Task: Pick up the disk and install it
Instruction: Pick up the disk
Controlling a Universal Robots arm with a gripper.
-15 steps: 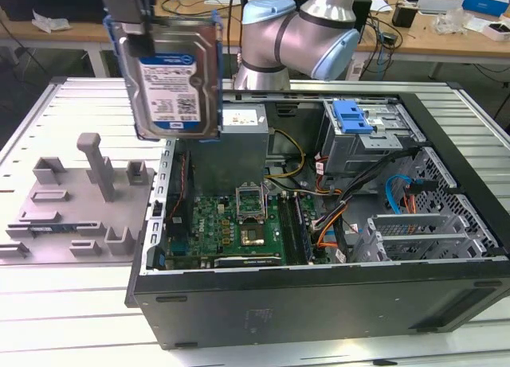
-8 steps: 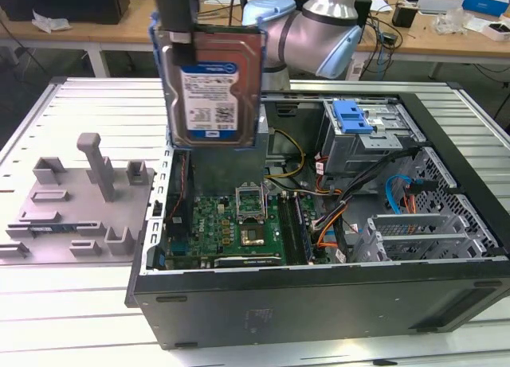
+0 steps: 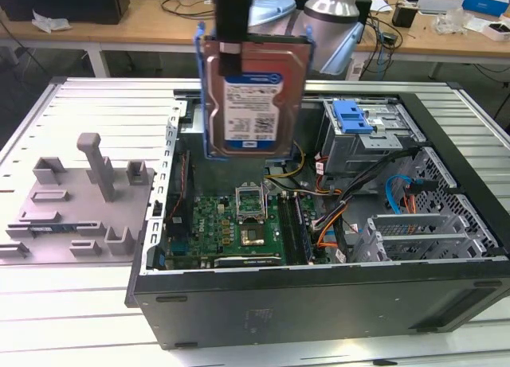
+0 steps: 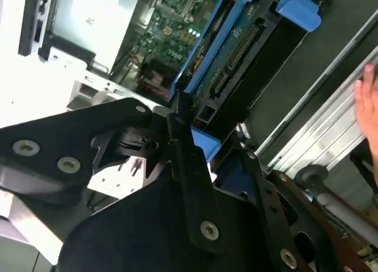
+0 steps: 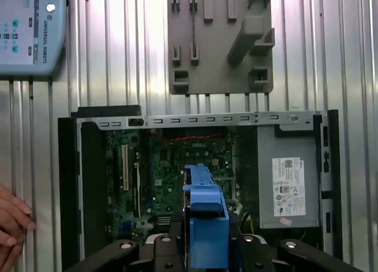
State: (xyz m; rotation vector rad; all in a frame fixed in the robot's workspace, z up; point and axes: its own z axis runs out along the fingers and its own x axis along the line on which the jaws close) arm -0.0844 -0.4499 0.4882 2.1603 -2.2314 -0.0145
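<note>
Right now we hold the flat silver-metal disk (image 3: 255, 96) with its blue plastic frame upright above the open black computer case (image 3: 319, 295), the black gripper (image 3: 233, 52) with jaws clamped on its top edge, and a slipping grip could drop it onto the green motherboard (image 3: 231, 224).

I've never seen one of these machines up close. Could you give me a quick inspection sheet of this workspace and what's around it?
Surface: ribbed metal table carrying an open computer case.
Job's things: the disk hangs upright in the air above the case's motherboard.
Clutter: a grey fixture plate beside the case.
Grippers: the gripper has its jaws shut on the disk's upper end.
Cables: a blue cable and orange wires lie inside the case.
Surroundings: wooden bench behind; a person's hand at the table; a control pendant.
</note>
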